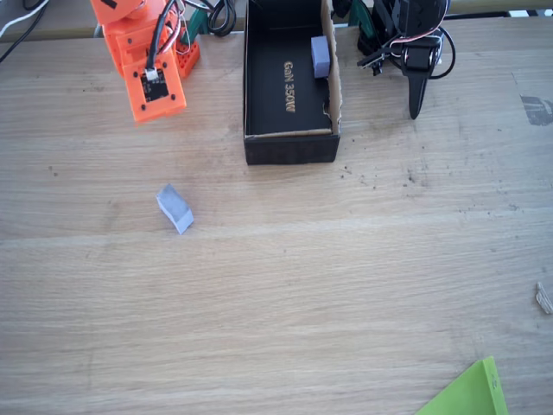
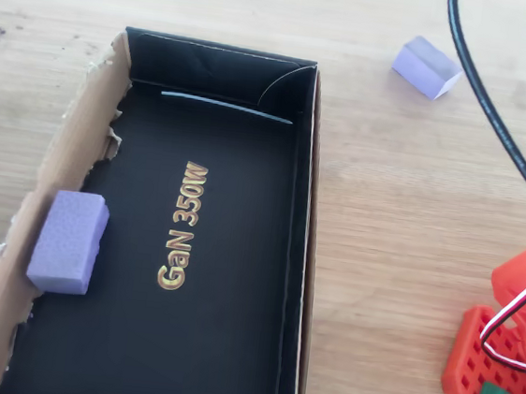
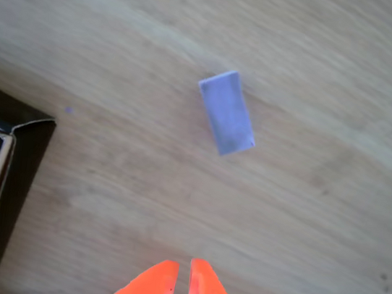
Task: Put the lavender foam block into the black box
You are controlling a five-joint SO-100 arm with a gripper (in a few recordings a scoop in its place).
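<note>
1. Fixed view: the lavender foam block (image 1: 174,208) lies on the bench (image 1: 346,285), well apart from the black box (image 1: 289,82), where a second lavender block (image 1: 320,56) rests.
2. Overhead view: the second block leans against the box's brown cardboard wall (image 2: 57,185).
3. Wrist view: the gripper (image 3: 183,273), jaws nearly together and empty, sits below the block, whose long axis runs slightly oblique.

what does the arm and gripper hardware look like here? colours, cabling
Bright orange printed arm with blocky segments, a small dark board with a white connector on its face, and black and red-and-white cables along it. In the wrist view the gripper shows two orange pointed fingertips. A black cable crosses the overhead view beside the perforated orange base.
</note>
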